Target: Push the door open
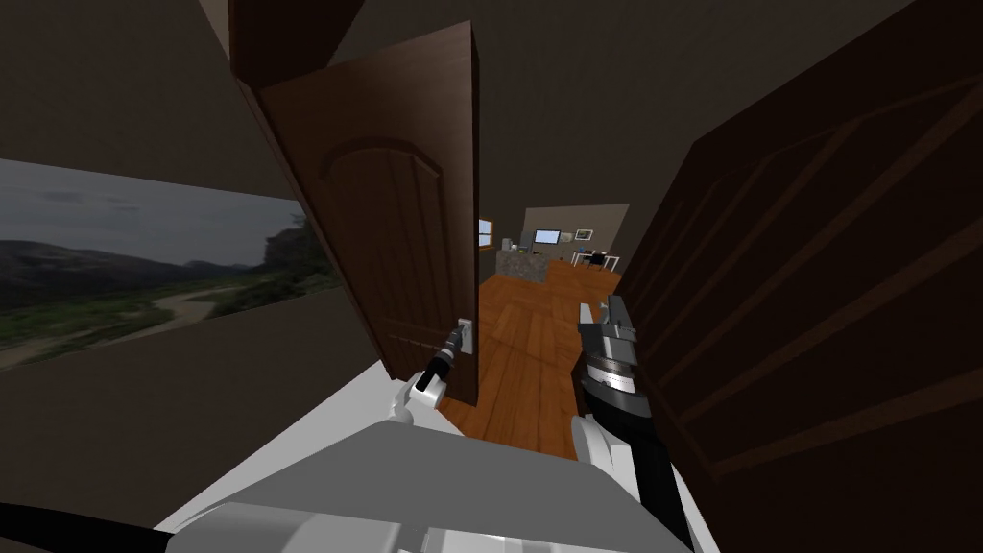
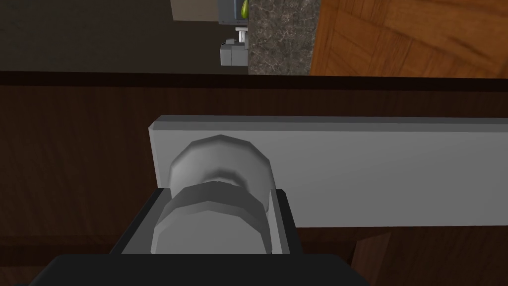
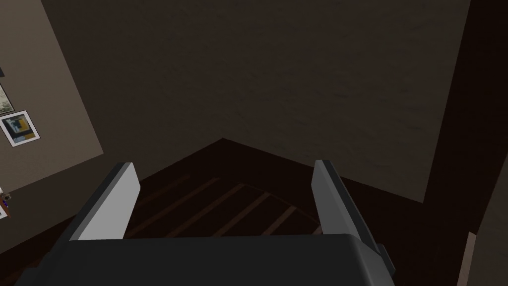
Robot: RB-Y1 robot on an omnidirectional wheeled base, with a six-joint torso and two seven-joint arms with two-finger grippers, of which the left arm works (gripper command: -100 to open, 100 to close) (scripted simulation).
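Observation:
The dark brown door (image 1: 394, 221) stands partly open, its free edge toward the gap with the room beyond. Low on that edge sits a grey knob (image 1: 465, 334) on a light grey plate (image 2: 372, 169). My left gripper (image 1: 455, 342) reaches up to it. In the left wrist view the round knob (image 2: 218, 164) sits between the gripper's (image 2: 216, 198) fingers, which press its sides. My right gripper (image 1: 605, 312) is raised to the right of the gap, open (image 3: 223, 174) with nothing between its fingers.
A dark brown slatted panel (image 1: 816, 288) rises close on my right. Wooden floor (image 1: 523, 355) runs through the gap to a far room with a stone-faced counter (image 1: 521, 264). A wide opening on the left shows the landscape outdoors.

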